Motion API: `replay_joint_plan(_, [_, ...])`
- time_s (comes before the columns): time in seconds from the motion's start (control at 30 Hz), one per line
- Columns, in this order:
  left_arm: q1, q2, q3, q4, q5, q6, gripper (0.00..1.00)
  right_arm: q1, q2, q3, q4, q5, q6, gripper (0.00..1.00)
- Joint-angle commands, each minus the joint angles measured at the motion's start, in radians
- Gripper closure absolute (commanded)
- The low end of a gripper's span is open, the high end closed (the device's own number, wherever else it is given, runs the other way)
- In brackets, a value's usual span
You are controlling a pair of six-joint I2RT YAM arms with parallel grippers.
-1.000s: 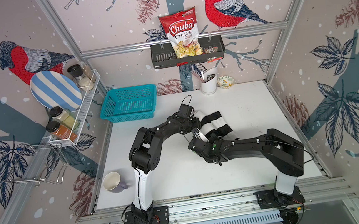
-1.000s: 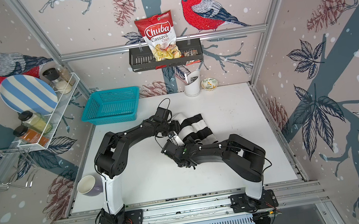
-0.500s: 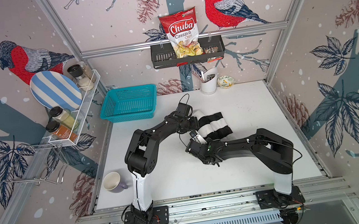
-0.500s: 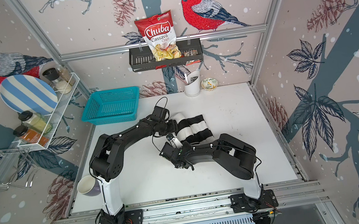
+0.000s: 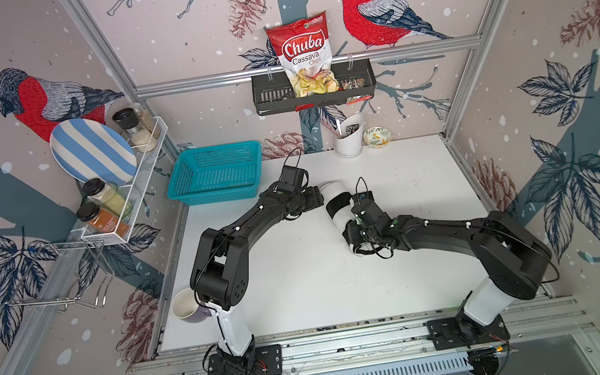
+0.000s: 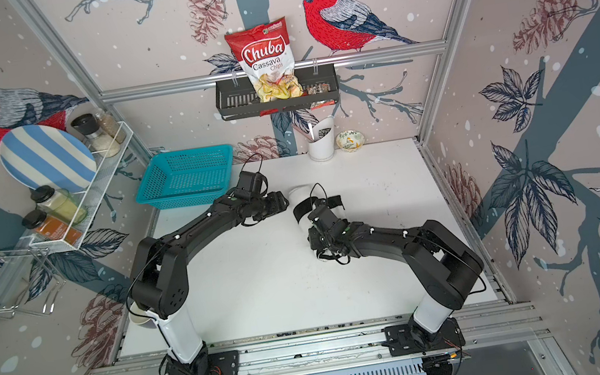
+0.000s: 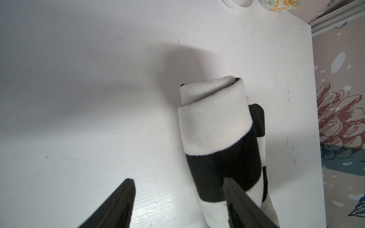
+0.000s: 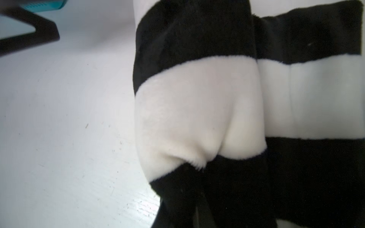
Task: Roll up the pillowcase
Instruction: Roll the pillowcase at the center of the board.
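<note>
The pillowcase [image 5: 335,191] [image 6: 301,194] lies as a thick black-and-white striped roll in the middle of the white table [image 5: 303,275], a flat strip still trailing on its right side. My right gripper [image 5: 355,240] [image 6: 317,242] sits on the roll's near end, shut on the pillowcase [image 8: 197,108]; its dark fingers [image 8: 187,213] pinch the black stripe. My left gripper [image 5: 319,197] [image 6: 284,200] stands open beside the roll's far end. In the left wrist view one finger [image 7: 243,205] overlaps the pillowcase [image 7: 215,126], the other [image 7: 120,205] is over bare table.
A teal basket [image 5: 216,172] stands at the back left. A white utensil cup [image 5: 349,139] and a small bowl [image 5: 377,136] are at the back wall. A mug [image 5: 185,306] sits by the left arm's base. A wire rack [image 5: 144,166] holds a striped plate and jars.
My right gripper shut on the roll's near end and its arm swung to the right. The roll turned to point more front to back. My left gripper opened a little wider.
</note>
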Motion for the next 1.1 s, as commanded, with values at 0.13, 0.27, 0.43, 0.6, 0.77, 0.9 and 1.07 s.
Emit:
replay_joint_plan(0.13, [-0.007,0.039,-0.008,0.045,0.037,-0.012,0.21,0.109,0.121,0.134,-0.166,0.116,-0.092,1.00])
replay_joint_plan(0.27, [-0.008,0.059,-0.019,0.053,0.039,0.005,0.19,0.198,0.202,0.212,-0.216,0.218,-0.110,0.66])
replay_joint_plan(0.43, [-0.007,0.085,-0.042,0.062,0.049,0.013,0.23,0.237,0.151,0.237,-0.228,0.238,-0.099,0.33])
replay_joint_plan(0.6, [-0.005,0.093,-0.050,0.065,0.054,0.024,0.24,0.229,-0.009,0.178,-0.237,0.220,-0.032,0.28])
replay_joint_plan(0.77, [-0.003,0.080,-0.051,0.048,0.041,0.047,0.23,0.145,-0.184,0.029,-0.214,0.133,0.082,0.38])
replay_joint_plan(0.9, [0.000,0.079,-0.049,0.044,0.045,0.056,0.24,0.050,-0.274,-0.118,-0.140,0.047,0.130,0.66])
replay_joint_plan(1.07, [0.001,0.085,-0.056,0.053,0.062,0.057,0.27,-0.051,-0.247,-0.220,-0.040,-0.069,0.125,0.73])
